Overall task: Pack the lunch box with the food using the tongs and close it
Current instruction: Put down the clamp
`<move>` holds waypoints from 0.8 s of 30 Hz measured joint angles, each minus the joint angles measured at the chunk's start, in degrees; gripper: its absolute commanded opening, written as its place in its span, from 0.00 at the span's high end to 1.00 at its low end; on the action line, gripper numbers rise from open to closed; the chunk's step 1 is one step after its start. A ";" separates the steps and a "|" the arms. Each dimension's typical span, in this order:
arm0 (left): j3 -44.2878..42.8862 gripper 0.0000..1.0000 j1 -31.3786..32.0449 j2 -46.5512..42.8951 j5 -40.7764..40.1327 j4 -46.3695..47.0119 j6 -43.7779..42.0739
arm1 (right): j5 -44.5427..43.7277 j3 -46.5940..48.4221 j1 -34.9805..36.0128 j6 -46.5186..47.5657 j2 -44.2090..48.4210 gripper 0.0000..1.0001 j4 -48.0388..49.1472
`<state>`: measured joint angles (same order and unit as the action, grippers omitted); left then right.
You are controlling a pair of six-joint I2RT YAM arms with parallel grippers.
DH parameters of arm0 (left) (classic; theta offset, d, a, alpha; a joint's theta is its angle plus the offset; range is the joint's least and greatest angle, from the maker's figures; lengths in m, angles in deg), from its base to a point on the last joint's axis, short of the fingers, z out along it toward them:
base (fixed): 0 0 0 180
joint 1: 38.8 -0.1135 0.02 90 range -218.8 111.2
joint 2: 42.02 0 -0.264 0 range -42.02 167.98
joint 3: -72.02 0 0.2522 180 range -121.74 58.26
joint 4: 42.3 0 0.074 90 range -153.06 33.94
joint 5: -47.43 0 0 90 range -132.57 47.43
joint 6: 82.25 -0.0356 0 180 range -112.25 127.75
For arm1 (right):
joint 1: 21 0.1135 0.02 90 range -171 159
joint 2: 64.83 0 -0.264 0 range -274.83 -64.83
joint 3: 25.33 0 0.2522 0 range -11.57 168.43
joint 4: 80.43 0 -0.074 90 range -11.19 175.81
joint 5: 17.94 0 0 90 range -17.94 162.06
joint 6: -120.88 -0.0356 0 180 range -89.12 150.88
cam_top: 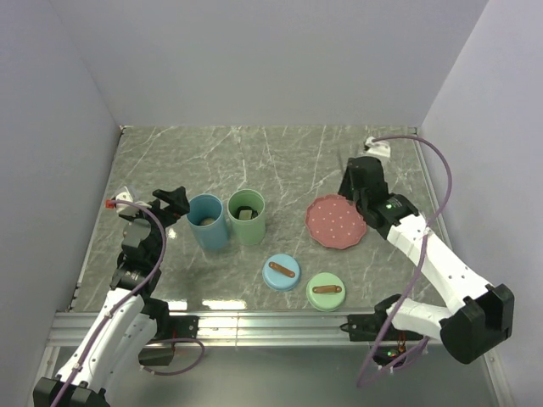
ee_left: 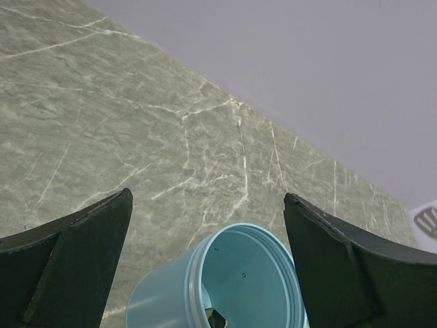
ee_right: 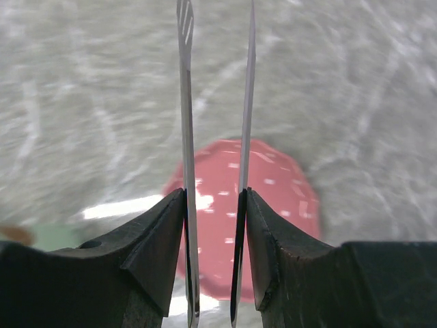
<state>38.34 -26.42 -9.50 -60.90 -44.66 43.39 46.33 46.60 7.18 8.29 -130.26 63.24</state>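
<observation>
The marble table (cam_top: 254, 161) carries everything. The pink dotted plate (ee_right: 273, 198) lies just below the right gripper (ee_right: 214, 198), which is clamped on the tongs (ee_right: 186, 137). The blue tub (ee_left: 232, 287) stands just ahead of the left gripper (ee_left: 207, 197), whose jaws are spread wide and hold nothing. The green tub (cam_top: 247, 217) touches the blue tub on its far side. Each tub holds a piece of food (cam_top: 206, 221). The blue lid (cam_top: 281, 272) and green lid (cam_top: 326, 291) lie between both grippers.

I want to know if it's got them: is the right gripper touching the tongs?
Touching. The right wrist view shows the right gripper pressed against both outer sides of the tongs, with no gap on either side.
</observation>
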 measured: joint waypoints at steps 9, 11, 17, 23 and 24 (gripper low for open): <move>0.00 0.00 0.00 0.00 0.00 0.33 0.00 | 2.84 -3.54 -13.38 -1.01 -0.26 0.53 -0.70; 0.00 0.01 0.00 0.00 0.00 0.33 0.00 | 3.63 -4.11 -14.97 -1.14 -0.28 0.53 -0.48; 0.00 0.00 0.00 0.09 0.07 0.37 0.00 | 5.86 -4.61 -18.84 -1.88 -3.39 0.53 -0.59; 0.00 0.01 0.00 0.66 0.46 0.39 0.02 | 7.02 -4.83 -23.58 -2.47 -6.88 0.53 -1.03; 0.00 0.01 0.00 0.70 0.46 0.37 0.02 | 7.17 -4.87 -24.17 -2.54 -7.10 0.53 -1.20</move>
<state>38.34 -26.42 -8.80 -60.44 -44.29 43.41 53.49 41.73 -16.99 5.75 -137.36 62.04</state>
